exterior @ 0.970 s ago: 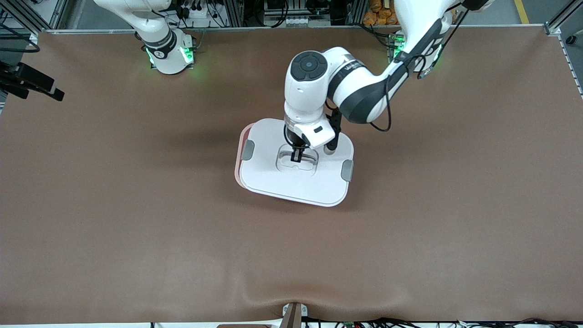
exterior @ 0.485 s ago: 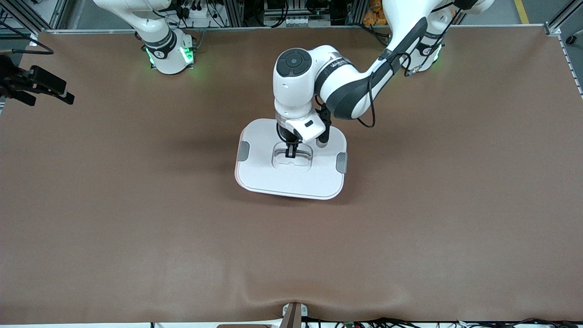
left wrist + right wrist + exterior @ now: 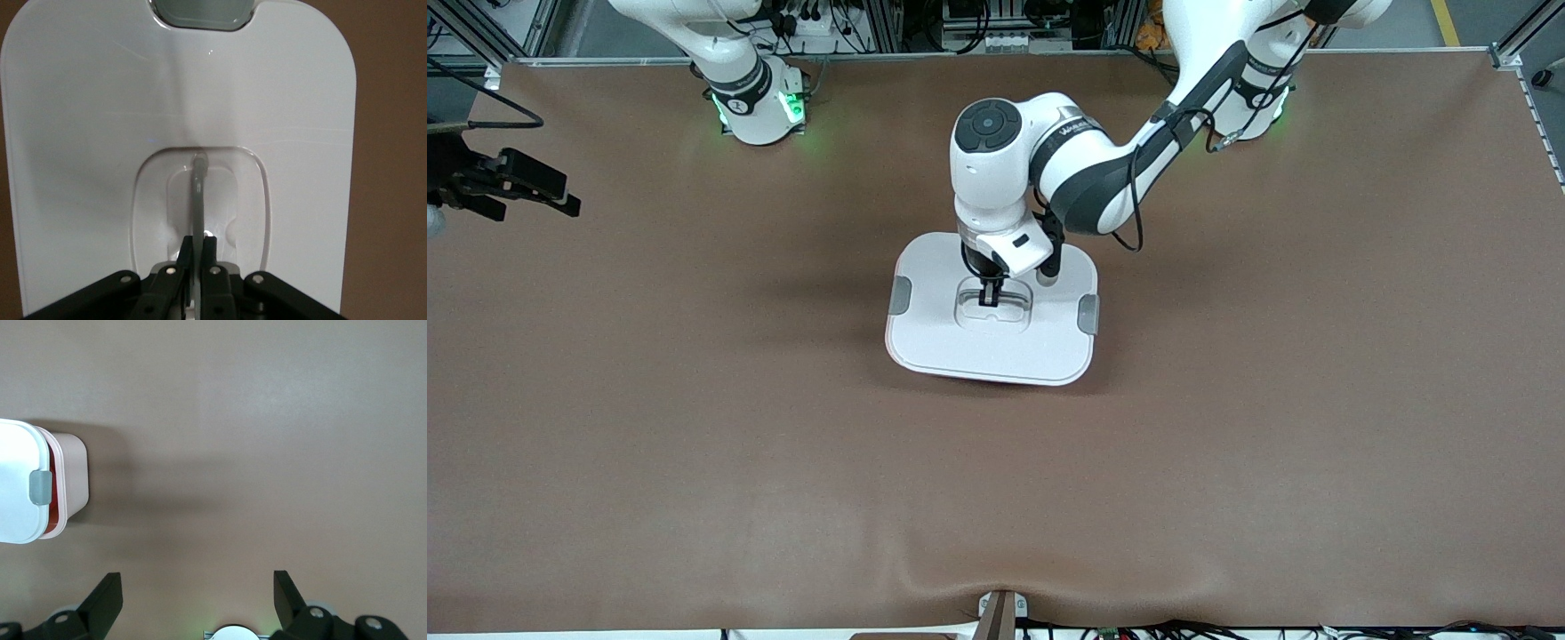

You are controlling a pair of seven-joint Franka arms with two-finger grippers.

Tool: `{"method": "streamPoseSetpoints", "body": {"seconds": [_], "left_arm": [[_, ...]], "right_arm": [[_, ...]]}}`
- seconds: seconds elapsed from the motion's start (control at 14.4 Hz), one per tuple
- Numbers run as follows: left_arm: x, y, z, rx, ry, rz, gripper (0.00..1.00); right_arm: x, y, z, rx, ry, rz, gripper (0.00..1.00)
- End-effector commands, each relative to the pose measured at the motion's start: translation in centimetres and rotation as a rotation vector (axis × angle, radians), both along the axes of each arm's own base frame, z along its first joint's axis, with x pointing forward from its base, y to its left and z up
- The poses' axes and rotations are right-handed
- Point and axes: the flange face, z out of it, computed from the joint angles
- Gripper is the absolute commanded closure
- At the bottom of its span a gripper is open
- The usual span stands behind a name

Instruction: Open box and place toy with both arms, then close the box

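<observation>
The white lid (image 3: 960,342) with grey side clips (image 3: 901,294) lies over the pink box, of which only a thin rim (image 3: 888,342) shows in the front view. My left gripper (image 3: 989,298) is shut on the lid's centre handle (image 3: 198,193), with its fingers (image 3: 200,243) pinching the thin grey bar in the recess. In the right wrist view the pink box (image 3: 72,473) shows under the lid (image 3: 13,487), which sits a little offset from it. My right gripper (image 3: 534,188) is open and empty, up in the air at the right arm's end of the table. The toy is hidden.
The brown table mat (image 3: 1227,444) stretches all round the box. The arms' green-lit bases (image 3: 760,111) stand along the table's edge farthest from the front camera. A small bracket (image 3: 1000,613) sits at the nearest edge.
My left gripper has carried the lid a little toward the right arm's end and squared it over the box, so less pink rim shows. My right gripper has drifted slightly inward.
</observation>
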Motion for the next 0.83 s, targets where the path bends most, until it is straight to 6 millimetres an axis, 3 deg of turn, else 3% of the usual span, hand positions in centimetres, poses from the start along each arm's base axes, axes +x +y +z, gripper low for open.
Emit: {"method": "streamPoseSetpoints", "body": {"seconds": [0.0, 0.21, 0.35, 0.48, 0.62, 0.76], "left_arm": [[0.2, -0.7, -0.1, 0.003, -0.027, 0.006, 1.00], [-0.3, -1.1, -0.6, 0.006, -0.024, 0.002, 1.00], [-0.4, -1.3, -1.0, 0.009, -0.024, -0.003, 1.00], [-0.4, -1.4, -1.1, 0.012, -0.027, -0.002, 1.00], [-0.7, -1.7, -1.4, 0.015, -0.026, -0.002, 1.00], [-0.7, -1.7, -1.6, 0.014, -0.025, 0.000, 1.00]], "right_arm": [[0.5, -0.5, 0.2, -0.042, 0.002, 0.010, 0.00], [0.7, -2.4, 0.0, -0.036, 0.001, -0.023, 0.00], [1.8, -3.0, -2.0, -0.030, 0.036, -0.030, 0.00], [2.0, -1.3, -2.0, -0.087, 0.024, 0.005, 0.00], [2.4, 2.6, -1.7, -0.231, -0.015, 0.087, 0.00], [2.6, 2.3, -1.6, -0.235, -0.033, 0.080, 0.00]]}}
